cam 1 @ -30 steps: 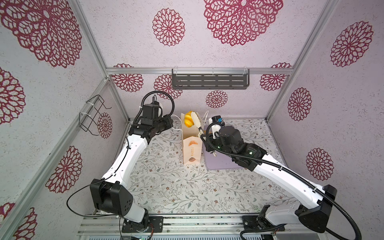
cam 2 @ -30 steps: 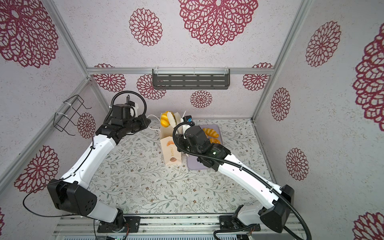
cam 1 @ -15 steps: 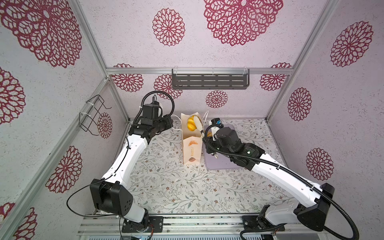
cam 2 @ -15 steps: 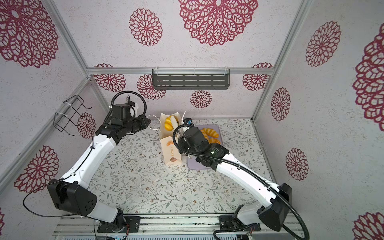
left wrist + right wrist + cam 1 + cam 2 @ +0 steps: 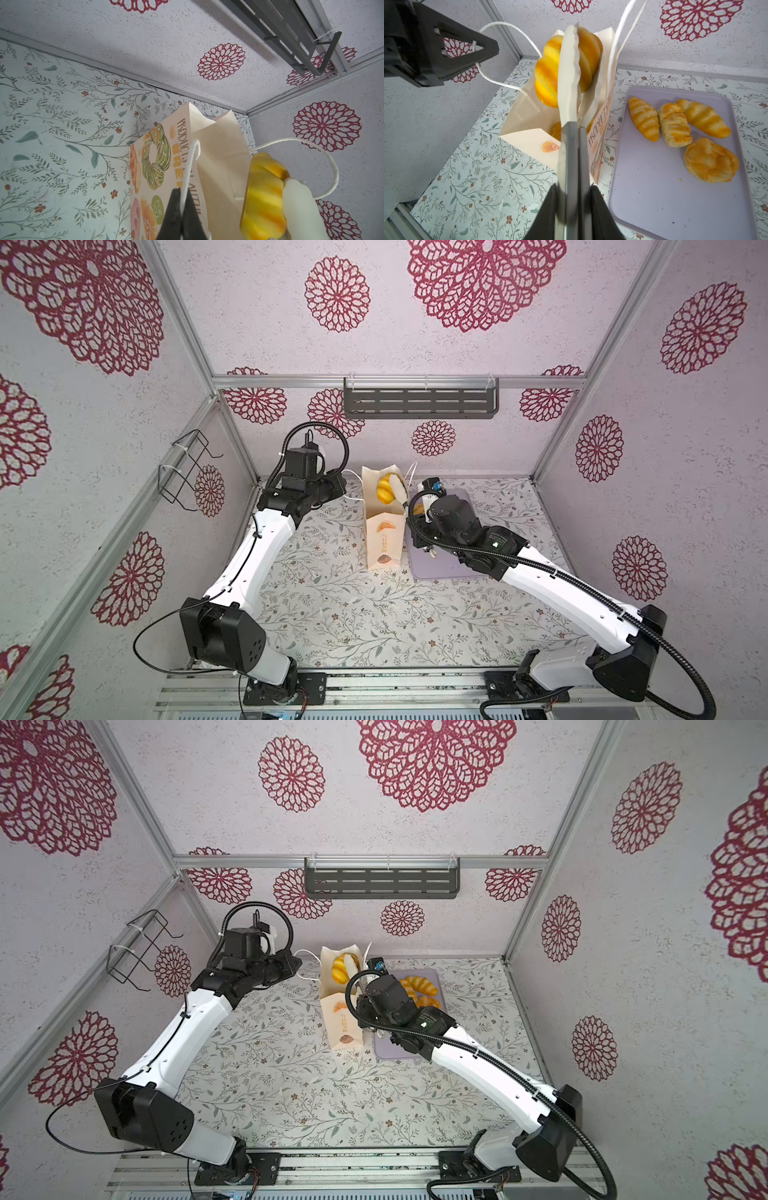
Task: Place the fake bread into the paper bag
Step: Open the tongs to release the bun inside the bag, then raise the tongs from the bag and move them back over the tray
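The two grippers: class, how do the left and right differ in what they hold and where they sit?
The left gripper pinches the white cord handle; the right gripper clamps metal tongs. The left gripper carries no bread; the right gripper's tongs carry a striped bread at the paper bag's mouth. In both top views the left gripper is left of the bag, the right gripper on the lilac tray side. Both are shut.
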